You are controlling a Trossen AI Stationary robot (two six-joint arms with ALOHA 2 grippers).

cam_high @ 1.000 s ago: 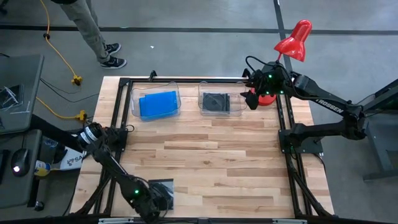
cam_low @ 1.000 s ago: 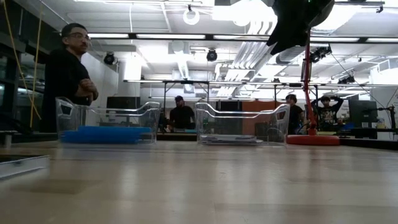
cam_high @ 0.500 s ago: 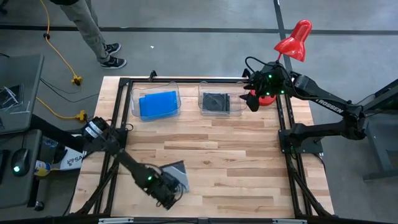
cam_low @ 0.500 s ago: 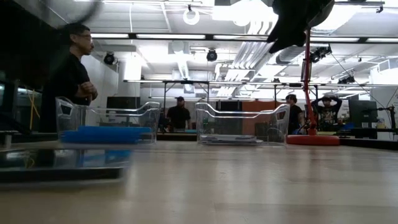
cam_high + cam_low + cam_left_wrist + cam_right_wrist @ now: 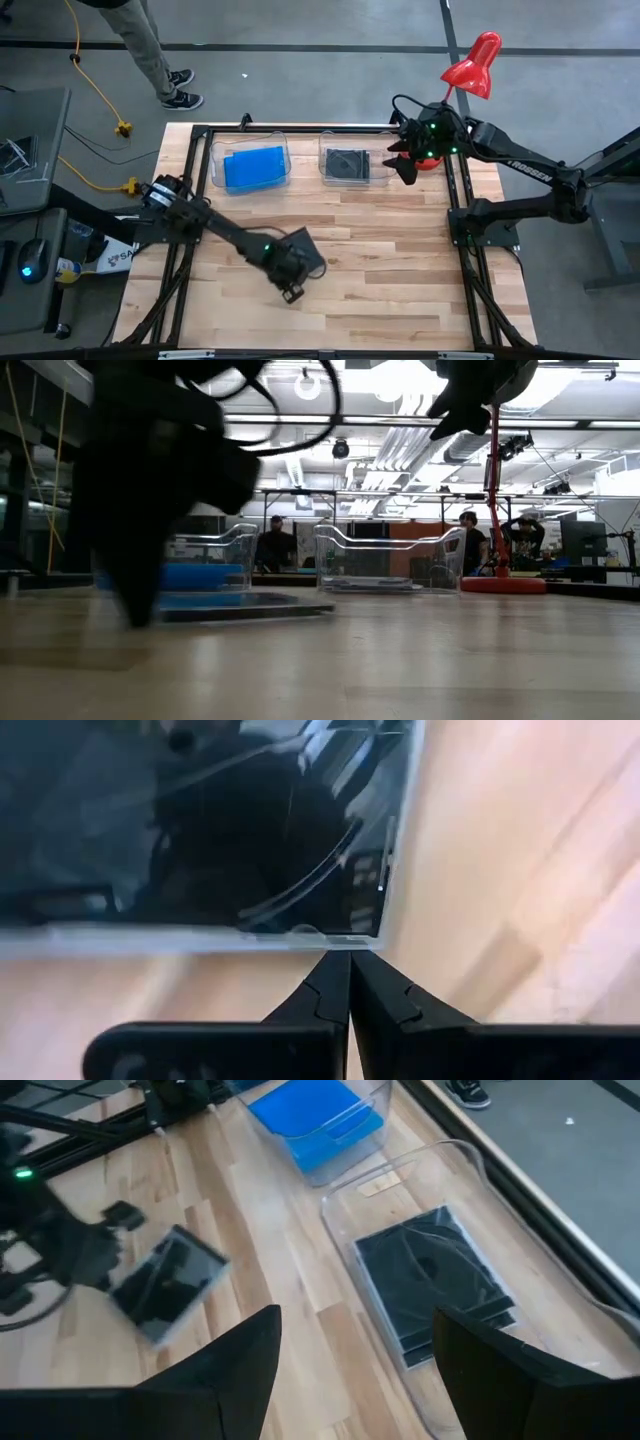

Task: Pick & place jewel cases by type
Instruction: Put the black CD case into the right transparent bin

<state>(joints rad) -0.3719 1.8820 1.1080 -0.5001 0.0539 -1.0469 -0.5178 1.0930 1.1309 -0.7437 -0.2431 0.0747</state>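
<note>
The left arm reached low across the tabletop toward its middle, its left gripper (image 5: pixel 349 982) shut and pushing against the edge of a black jewel case (image 5: pixel 303 250). The right gripper (image 5: pixel 407 160) hung spread wide and empty near the far right corner. Two clear tubs stood along the far edge: one (image 5: pixel 283 148) held blue cases (image 5: pixel 253 166), the other (image 5: pixel 326 148) stacked black cases (image 5: pixel 432 1284), count unclear.

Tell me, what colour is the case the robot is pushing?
Black. The jewel case shows best in the left wrist view.
</note>
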